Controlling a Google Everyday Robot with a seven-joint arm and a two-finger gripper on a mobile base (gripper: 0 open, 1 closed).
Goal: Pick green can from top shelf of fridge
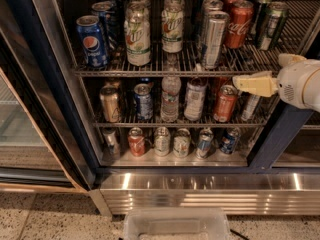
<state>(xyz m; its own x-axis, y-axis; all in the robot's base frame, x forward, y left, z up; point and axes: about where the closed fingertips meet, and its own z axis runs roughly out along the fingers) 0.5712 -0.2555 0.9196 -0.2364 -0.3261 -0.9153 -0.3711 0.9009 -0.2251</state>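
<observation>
The end effector [245, 82] sticks out to the left from a fat white arm [300, 84], and the arm is cut off by the right edge. I cannot tell if the end effector is wide or narrow. It hangs in front of the right end of the middle rack, just under the top shelf [150, 72] of the fridge [272, 139]. It hides part of a can behind it. The green can [272, 26] stands up on the top shelf, far right, beside the red Coca-Cola can [239, 24]. The cans farther back are dark and hard to make out.
</observation>
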